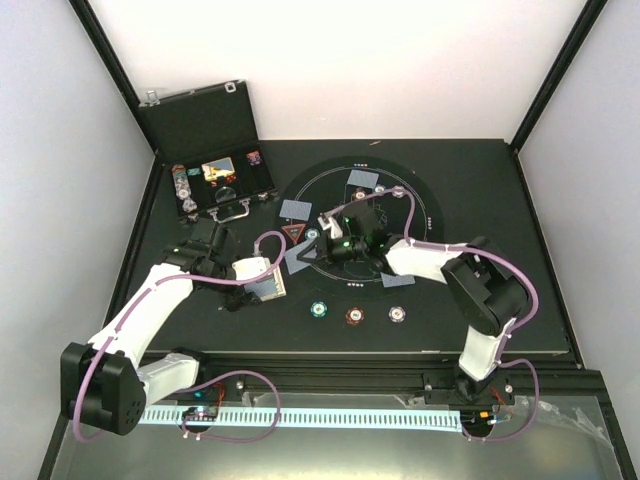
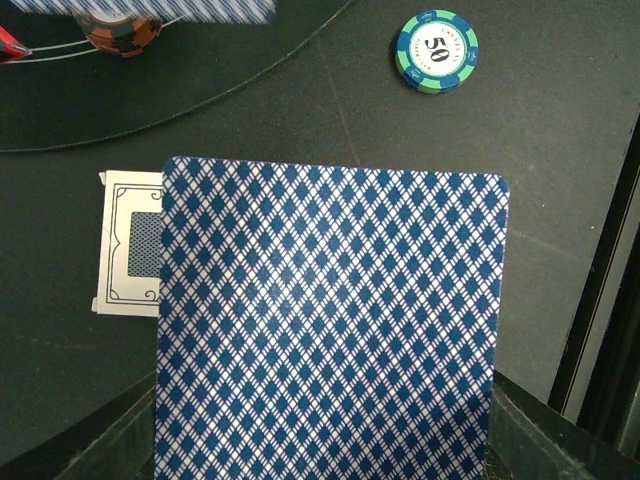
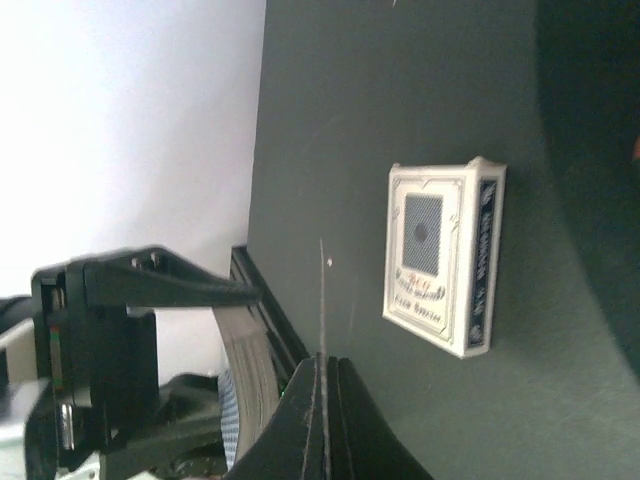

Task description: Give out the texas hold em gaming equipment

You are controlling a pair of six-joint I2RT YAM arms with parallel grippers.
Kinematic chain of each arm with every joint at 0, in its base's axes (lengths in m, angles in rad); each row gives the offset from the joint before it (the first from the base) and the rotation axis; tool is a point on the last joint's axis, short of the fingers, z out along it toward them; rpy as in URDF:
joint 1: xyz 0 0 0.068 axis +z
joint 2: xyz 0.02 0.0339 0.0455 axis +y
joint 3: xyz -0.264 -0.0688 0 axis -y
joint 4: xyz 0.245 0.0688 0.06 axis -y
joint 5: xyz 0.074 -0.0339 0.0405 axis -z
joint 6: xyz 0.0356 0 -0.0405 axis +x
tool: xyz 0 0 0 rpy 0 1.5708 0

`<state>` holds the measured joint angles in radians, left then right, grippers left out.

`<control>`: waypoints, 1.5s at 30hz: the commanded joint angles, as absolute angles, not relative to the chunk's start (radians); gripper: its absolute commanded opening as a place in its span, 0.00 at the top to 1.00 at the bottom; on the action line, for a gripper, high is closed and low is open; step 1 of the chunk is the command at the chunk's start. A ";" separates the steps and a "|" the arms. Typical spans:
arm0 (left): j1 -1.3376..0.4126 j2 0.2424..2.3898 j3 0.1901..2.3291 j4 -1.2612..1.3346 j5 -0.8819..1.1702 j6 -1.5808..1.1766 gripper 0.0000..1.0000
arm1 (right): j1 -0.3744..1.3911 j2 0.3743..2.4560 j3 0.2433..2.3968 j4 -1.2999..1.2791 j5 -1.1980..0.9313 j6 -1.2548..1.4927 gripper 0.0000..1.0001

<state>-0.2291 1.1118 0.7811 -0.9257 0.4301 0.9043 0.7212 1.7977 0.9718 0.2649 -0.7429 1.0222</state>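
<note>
Card [image 3: 321,295] stands edge-on in right pincer [image 3: 322,362], long axis pointing straight out.

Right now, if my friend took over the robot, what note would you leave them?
Left pincer: shut on the deck, beside the card box.
Right pincer: shut on one card, seen edge-on.
Done: some cards lie on the round mat; teal chip, brown chip and grey chip sit in a row before it.
To do: probably place the held card, then deal the rest.
</note>
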 commanded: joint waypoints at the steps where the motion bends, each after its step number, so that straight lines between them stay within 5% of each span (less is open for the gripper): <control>1: -0.224 1.101 0.790 -0.914 0.433 0.910 0.98 | 0.652 1.823 1.076 0.160 -0.766 0.927 0.99; 17: -0.224 1.098 0.793 -0.916 0.438 0.890 0.98 | 0.514 2.394 1.858 -0.190 -0.749 0.837 0.97; 22: -0.224 1.093 0.790 -0.917 0.439 0.887 0.99 | 0.514 2.489 1.961 -0.202 -0.748 0.873 0.87; 30: -0.224 1.082 0.785 -0.920 0.447 0.884 0.98 | 0.499 2.439 1.934 -0.328 -0.686 0.767 0.60; 37: -0.224 1.073 0.786 -0.924 0.452 0.886 0.98 | 0.485 2.253 1.758 -0.421 -0.542 0.647 0.48; 45: -0.224 1.072 0.793 -0.923 0.456 0.884 0.98 | 0.513 1.990 1.435 -0.226 -0.601 0.708 0.35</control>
